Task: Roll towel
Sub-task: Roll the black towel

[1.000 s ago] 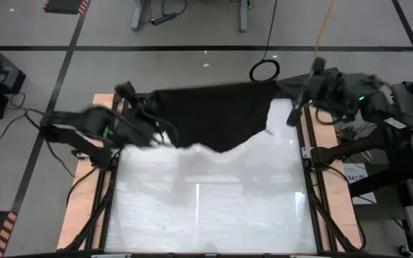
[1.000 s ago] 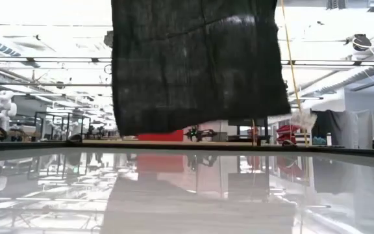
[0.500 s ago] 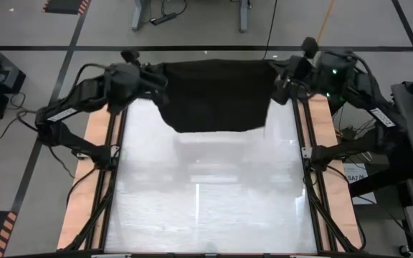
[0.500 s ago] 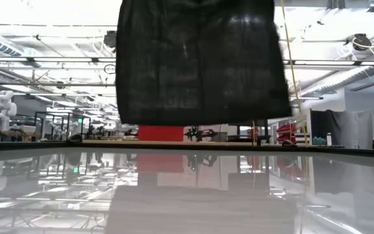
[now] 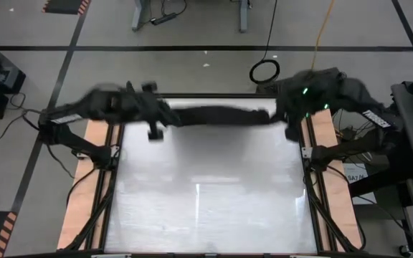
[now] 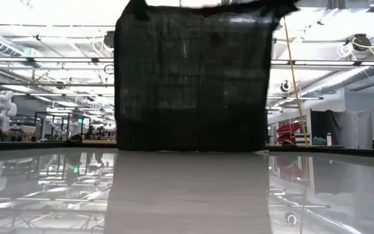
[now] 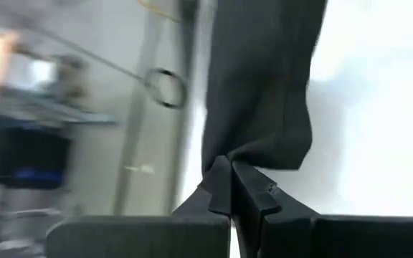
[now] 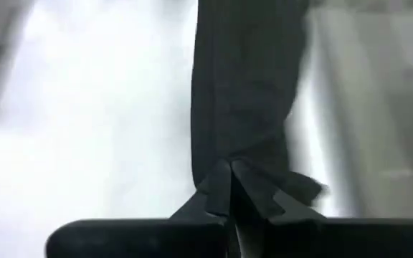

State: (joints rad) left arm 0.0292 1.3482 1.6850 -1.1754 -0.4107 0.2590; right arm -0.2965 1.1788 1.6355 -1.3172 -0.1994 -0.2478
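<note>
one towel point(image 6: 191, 78) hangs over table point(image 5: 206, 208); two end effectors, left point(image 7: 229, 188), right point(image 8: 229, 188), clamped on its corners

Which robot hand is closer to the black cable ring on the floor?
Right. The right gripper grips the black cloth towel near the cable ring; the left gripper grips its farther end.

The whole bench point(image 5: 206, 208) is seen from straight overhead. It is viewed level from its surface toward the room. Each wrist camera is set close behind its own fingers. The hanging towel point(image 6: 192, 78) is shared by all views.
</note>
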